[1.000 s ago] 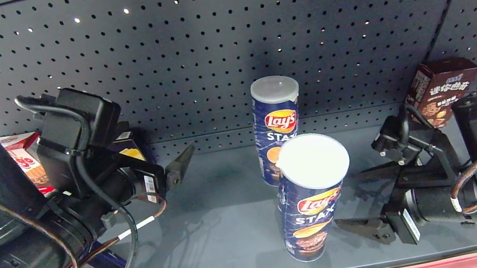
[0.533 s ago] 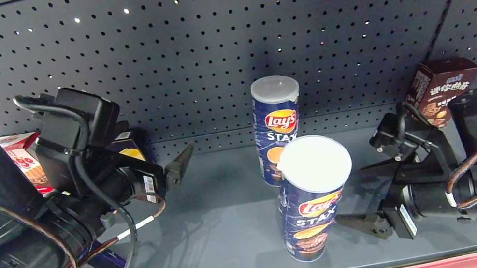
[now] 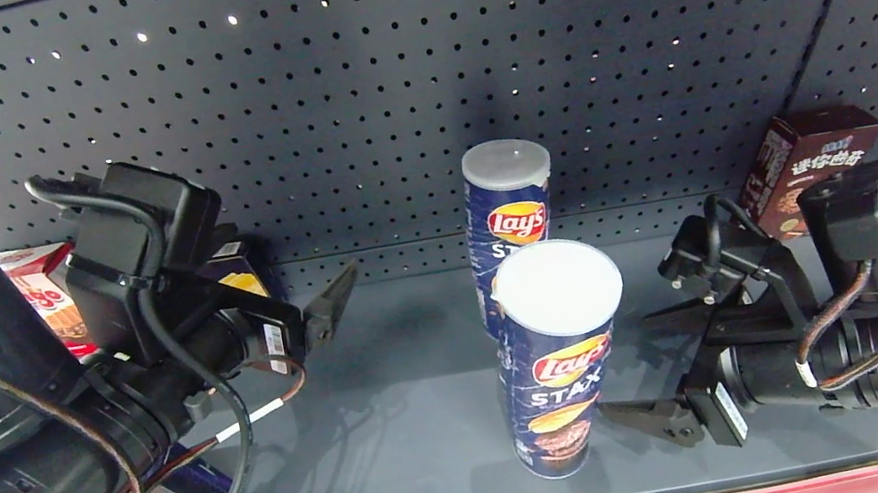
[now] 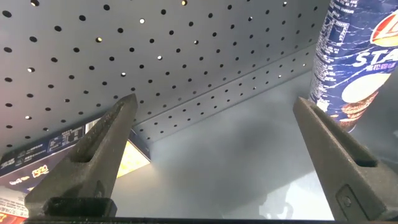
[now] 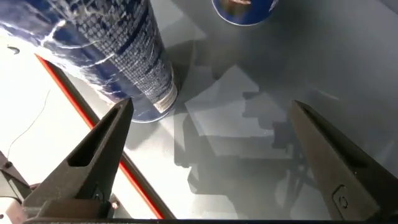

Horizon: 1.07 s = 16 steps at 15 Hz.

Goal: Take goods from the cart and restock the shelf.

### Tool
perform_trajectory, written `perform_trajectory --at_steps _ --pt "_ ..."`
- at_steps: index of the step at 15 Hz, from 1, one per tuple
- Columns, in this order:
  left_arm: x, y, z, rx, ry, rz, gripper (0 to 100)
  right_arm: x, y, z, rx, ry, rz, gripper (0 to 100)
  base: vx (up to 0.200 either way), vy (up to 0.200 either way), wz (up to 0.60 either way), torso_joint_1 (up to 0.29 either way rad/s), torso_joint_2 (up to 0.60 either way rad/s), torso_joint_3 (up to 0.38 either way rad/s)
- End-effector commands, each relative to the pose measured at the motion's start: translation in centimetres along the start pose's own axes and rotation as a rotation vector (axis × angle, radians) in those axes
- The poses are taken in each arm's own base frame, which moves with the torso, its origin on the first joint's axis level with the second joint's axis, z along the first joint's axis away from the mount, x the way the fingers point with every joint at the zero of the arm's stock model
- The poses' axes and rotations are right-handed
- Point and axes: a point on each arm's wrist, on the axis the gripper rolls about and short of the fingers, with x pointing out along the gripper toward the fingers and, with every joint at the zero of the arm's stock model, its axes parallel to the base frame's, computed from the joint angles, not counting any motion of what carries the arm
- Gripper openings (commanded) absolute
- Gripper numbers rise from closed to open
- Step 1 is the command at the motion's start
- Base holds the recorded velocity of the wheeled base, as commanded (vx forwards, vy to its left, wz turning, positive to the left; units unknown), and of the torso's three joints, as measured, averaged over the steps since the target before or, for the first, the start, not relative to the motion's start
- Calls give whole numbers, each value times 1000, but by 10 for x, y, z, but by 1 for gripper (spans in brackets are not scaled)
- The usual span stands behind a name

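Both finger pairs: spread wide, holding nothing.
Left gripper [image 4: 214, 107]: over the shelf [image 3: 400, 434], well apart from the cans.
Left wrist view: blue box [image 4: 50, 149] lay behind one finger, against the pegboard [image 3: 372, 69].
Front can [image 3: 554, 362]: stood upright near the shelf's lip, just before the rear can [image 3: 506, 207].
Right gripper [image 3: 624, 365]: lower fingertip just beside the front can; can outside the gap, contact unclear.
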Motion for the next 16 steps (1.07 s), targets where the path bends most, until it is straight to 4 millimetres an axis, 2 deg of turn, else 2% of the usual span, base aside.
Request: perform_trajectory --at_steps 1,11,16 --pt "1 0 -1 1 2 0 100 -4 -2 -2 4 1 -8 100 0 0 0 0 0 0" --pt "0 0 -1 1 2 0 100 -2 -15 -2 26 3 -54 100 0 0 0 0 0 0" --pt "0 0 -1 1 3 1 100 8 -12 4 15 -9 -35 100 0 0 0 0 0 0"
